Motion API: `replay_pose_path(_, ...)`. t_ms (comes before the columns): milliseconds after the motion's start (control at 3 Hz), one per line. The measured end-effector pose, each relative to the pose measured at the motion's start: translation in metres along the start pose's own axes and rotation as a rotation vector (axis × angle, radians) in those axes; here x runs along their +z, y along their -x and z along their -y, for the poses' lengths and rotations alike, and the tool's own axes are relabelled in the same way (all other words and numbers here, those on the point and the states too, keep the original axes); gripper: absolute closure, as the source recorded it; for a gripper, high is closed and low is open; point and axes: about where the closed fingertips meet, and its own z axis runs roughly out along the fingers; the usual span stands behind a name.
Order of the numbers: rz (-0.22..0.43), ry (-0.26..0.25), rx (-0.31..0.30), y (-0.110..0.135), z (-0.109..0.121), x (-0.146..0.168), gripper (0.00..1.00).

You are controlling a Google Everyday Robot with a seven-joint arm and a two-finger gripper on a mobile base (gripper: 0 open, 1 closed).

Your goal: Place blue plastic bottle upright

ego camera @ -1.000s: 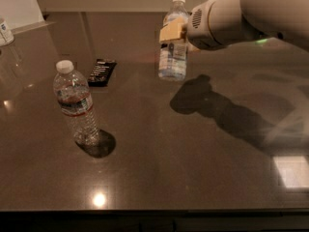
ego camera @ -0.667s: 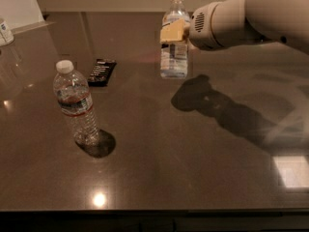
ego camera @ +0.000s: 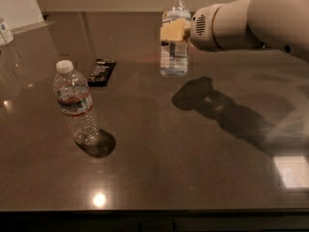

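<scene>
The blue plastic bottle (ego camera: 174, 52) is held upright above the back middle of the dark table (ego camera: 193, 178). It is clear, with a pale blue-and-white label and a white cap. My gripper (ego camera: 175, 31) reaches in from the right, and its tan fingers (ego camera: 172, 30) are closed around the bottle's upper body. The bottle's base is clear of the table top.
A ribbed clear bottle (ego camera: 75, 103) with a dark label band stands upright at the left front. A black remote (ego camera: 102, 71) lies behind it. A white container (ego camera: 5, 31) sits at the far left edge. My arm's shadow (ego camera: 227, 112) falls to the right of the held bottle.
The gripper and the blue plastic bottle have shifted slightly upward in the view, still upright. The ribbed bottle and the remote have not moved.
</scene>
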Motion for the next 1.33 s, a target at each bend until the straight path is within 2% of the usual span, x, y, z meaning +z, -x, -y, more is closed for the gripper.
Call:
replay_pose_path(333, -0.111, -0.035, -0.076, -0.003, -0.001, -0.007, 1.0)
replay_pose_path(667, -0.189, -0.047, -0.146, -0.002, -0.008, -0.014, 1.0)
replay_pose_path(1333, -0.254, -0.046, -0.2, 0.011, -0.028, -0.012, 1.0)
